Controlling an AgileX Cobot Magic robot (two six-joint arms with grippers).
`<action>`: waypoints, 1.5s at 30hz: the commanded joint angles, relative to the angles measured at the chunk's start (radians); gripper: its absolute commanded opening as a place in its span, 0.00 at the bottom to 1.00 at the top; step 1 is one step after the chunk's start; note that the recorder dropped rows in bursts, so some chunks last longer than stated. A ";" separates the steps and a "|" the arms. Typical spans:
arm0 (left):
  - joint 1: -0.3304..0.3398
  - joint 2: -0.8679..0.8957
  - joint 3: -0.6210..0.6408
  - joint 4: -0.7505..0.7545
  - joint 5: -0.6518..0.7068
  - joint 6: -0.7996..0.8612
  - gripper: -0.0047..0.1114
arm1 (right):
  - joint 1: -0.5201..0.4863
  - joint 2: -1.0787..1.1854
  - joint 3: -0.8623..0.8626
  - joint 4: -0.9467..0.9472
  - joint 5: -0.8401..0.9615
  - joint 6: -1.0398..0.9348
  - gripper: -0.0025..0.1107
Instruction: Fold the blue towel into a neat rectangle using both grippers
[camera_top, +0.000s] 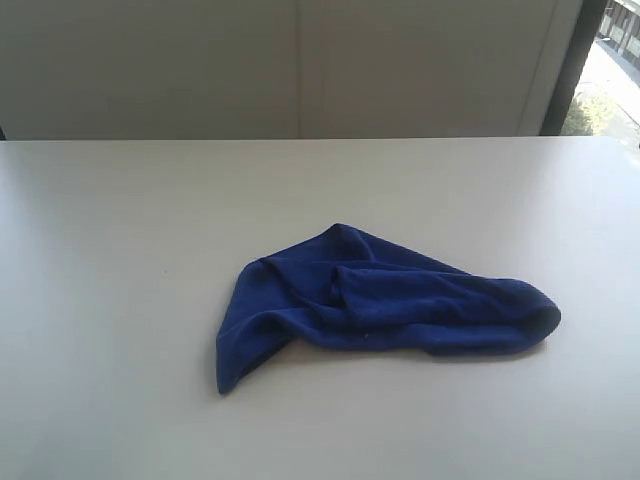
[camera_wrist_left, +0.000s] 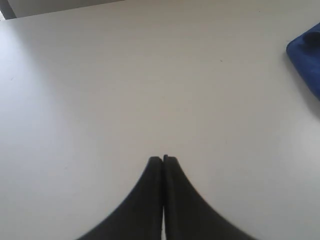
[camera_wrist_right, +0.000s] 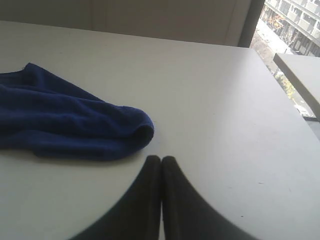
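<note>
The left gripper (camera_wrist_left: 163, 159) hangs over bare table (camera_top: 120, 250), fingers pressed together, well apart from the towel (camera_top: 390, 300); the right gripper (camera_wrist_right: 161, 159), likewise closed, sits just beside the towel's rounded end (probably staged for a first pinch); neither arm shows in the exterior view; there the towel lies crumpled right of centre, so folding looks not yet begun; beyond it, a wall, and a window (camera_top: 600, 70) at upper right.

towel (camera_top: 380, 300) on table (camera_top: 120, 300), a little right of centre (exterior view) | left gripper (camera_wrist_left: 163, 159) over bare tabletop, well apart from the towel's edge | right gripper (camera_wrist_right: 161, 159) just beside the towel's right end | wall (camera_top: 300, 60) behind table, window (camera_top: 610, 70) at rear right
</note>
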 joint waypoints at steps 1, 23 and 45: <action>0.003 -0.005 0.004 -0.003 0.001 0.004 0.04 | 0.003 -0.006 0.002 -0.003 -0.005 -0.001 0.02; 0.003 -0.005 0.004 -0.003 -0.558 0.004 0.04 | 0.003 -0.006 0.002 -0.003 -0.005 -0.001 0.02; 0.003 0.124 -0.176 0.547 -0.654 -0.721 0.04 | 0.003 -0.006 0.002 -0.003 -0.005 -0.001 0.02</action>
